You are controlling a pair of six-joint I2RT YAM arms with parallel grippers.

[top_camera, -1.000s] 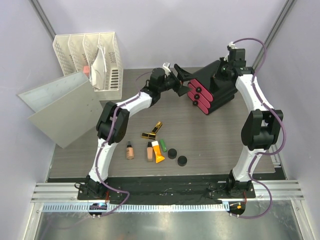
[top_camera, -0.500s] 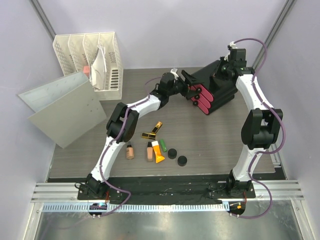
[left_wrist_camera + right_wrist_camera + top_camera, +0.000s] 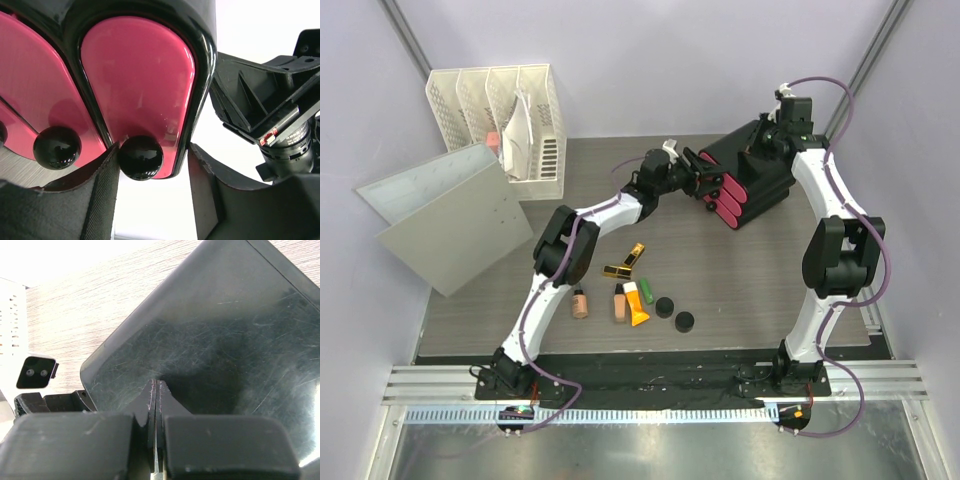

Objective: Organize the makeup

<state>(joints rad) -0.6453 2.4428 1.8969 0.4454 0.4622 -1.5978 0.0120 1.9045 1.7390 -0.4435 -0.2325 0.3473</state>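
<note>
The makeup lies loose on the table in the top view: two beige bottles (image 3: 580,302) (image 3: 619,304), an orange tube (image 3: 636,303), a green stick (image 3: 646,291), two gold-black lipsticks (image 3: 634,255) (image 3: 616,270) and two black discs (image 3: 665,307) (image 3: 685,321). My left gripper (image 3: 694,166) (image 3: 152,185) is open at the organizer's pink drawers (image 3: 137,85). A black drawer knob (image 3: 141,157) sits between its fingers, against the left pad (image 3: 102,195). My right gripper (image 3: 767,140) (image 3: 156,386) is shut and empty, with its tips on the black organizer box (image 3: 225,340).
The black organizer (image 3: 755,180) stands tilted at the back right. A white mesh file rack (image 3: 505,120) stands at the back left, with a grey board (image 3: 445,215) leaning beside it. Purple walls enclose the table.
My left gripper has moved right, up to the pink drawers, and now straddles a knob. The right arm and the makeup have not moved.
</note>
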